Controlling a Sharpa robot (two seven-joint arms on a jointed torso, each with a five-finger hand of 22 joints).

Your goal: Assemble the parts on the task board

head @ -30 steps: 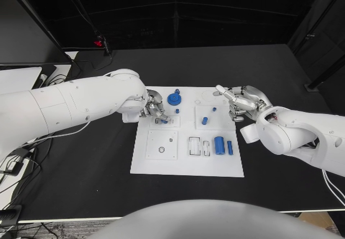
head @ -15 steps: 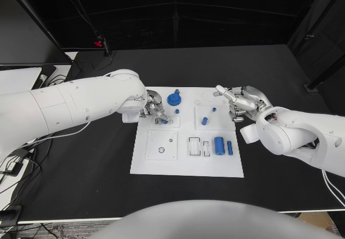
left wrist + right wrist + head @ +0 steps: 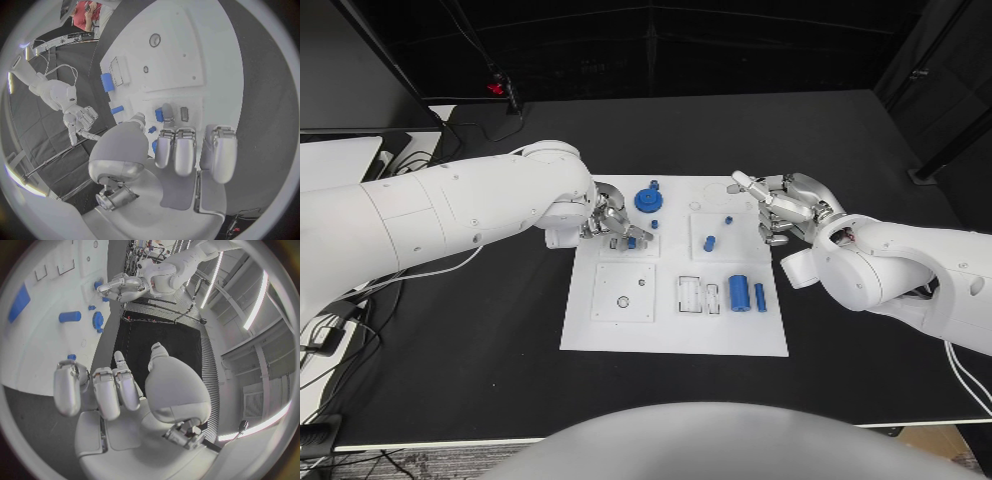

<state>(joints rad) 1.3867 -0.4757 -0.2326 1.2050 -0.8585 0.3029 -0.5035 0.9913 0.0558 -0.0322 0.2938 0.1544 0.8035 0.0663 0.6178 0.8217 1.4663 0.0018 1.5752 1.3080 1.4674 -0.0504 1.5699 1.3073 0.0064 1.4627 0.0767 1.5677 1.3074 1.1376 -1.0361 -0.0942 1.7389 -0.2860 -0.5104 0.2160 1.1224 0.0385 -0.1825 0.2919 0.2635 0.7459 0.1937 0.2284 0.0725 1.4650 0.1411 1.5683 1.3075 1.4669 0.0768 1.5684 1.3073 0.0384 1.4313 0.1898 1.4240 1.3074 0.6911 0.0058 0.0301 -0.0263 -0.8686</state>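
Left robot hand [image 3: 615, 224] nudged inward, seemingly pinching part [image 3: 630, 241].

A black table [image 3: 473, 330] carries the white task board [image 3: 675, 335], lying flat at its middle.

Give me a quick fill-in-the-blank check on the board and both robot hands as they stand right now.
1. The task board is coloured ____.
2. The blue gear lies on the board nearer the ____ robot hand.
3. The right robot hand hovers at the board's ____ edge.
4. The table under the board is ____.

Missing words: white; left; right; black
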